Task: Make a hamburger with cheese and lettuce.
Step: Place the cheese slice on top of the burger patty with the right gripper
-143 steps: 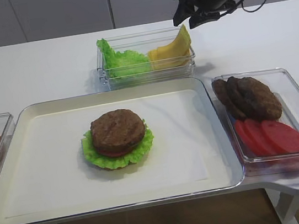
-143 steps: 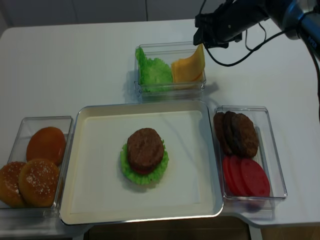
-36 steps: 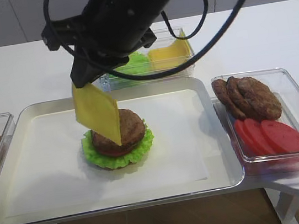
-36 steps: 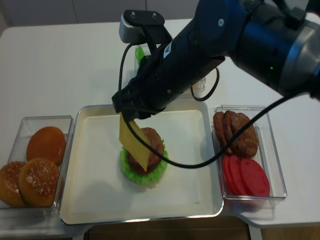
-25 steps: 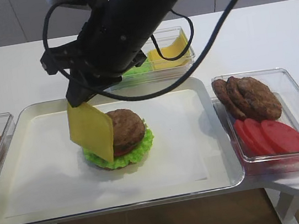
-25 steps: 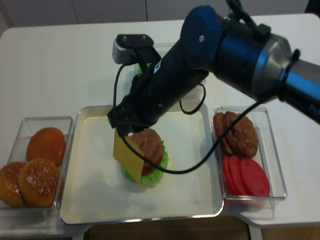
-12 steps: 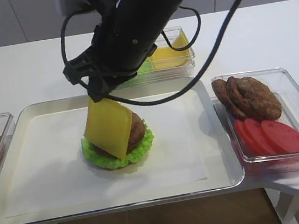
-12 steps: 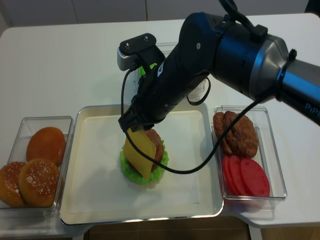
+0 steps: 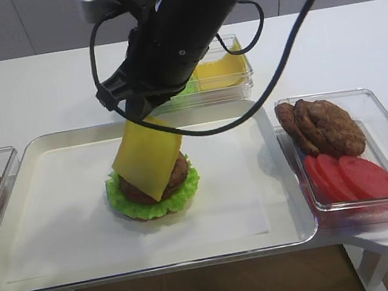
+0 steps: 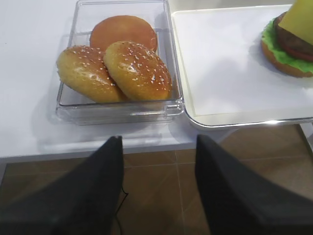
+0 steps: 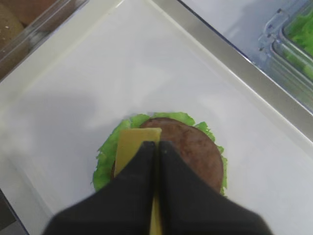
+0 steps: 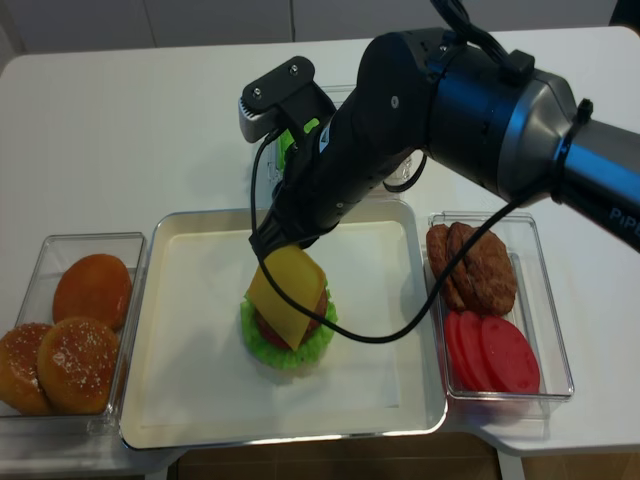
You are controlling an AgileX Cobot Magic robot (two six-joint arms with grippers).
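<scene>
The hamburger, a brown patty over a red slice and ruffled lettuce, sits mid-tray; it also shows in the realsense view, the right wrist view and the left wrist view. My right gripper is shut on the top edge of a yellow cheese slice, which hangs tilted with its lower part resting against the patty. In the right wrist view the gripper pinches the cheese over the patty's left side. My left gripper is open and empty above the table's front edge.
A clear box at the back holds more lettuce and cheese. A right box holds loose patties and red slices. A left box holds buns. The metal tray has bare white paper around the hamburger.
My right gripper took a cheese slice from the back box and carried it over the tray. In the last second it moved right and lowered the slice against the patty.
</scene>
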